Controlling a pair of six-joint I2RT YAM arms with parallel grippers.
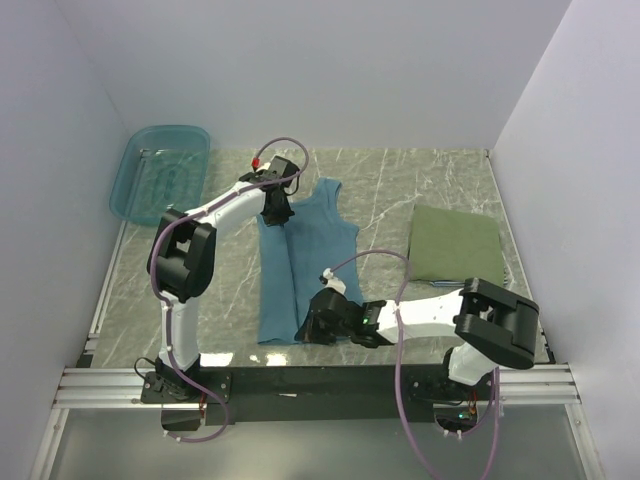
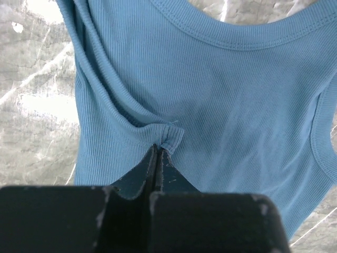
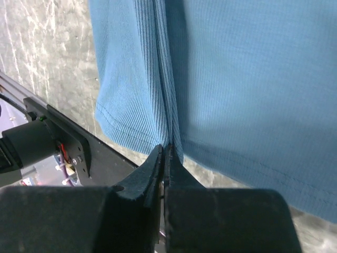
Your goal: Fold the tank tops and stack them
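I see a ribbed teal-blue tank top (image 1: pixel 300 260) lying flat on the grey marbled table (image 1: pixel 400 180), with a long soft crease running down it. L gripper (image 2: pixel 158 150) has its jaws pressed together, pinching a puckered bit of stitched armhole edge at the top's strap end. R gripper (image 3: pixel 165 150), jaws equally tight, nips the bottom hem at the crease. Right of the blue top and apart from it is the olive top (image 1: pixel 455 243), a flat folded rectangle. A translucent teal basin (image 1: pixel 160 172) is up-left of it.

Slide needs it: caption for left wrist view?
Left gripper pinching a bunched fold of the teal tank top over the marbled table.
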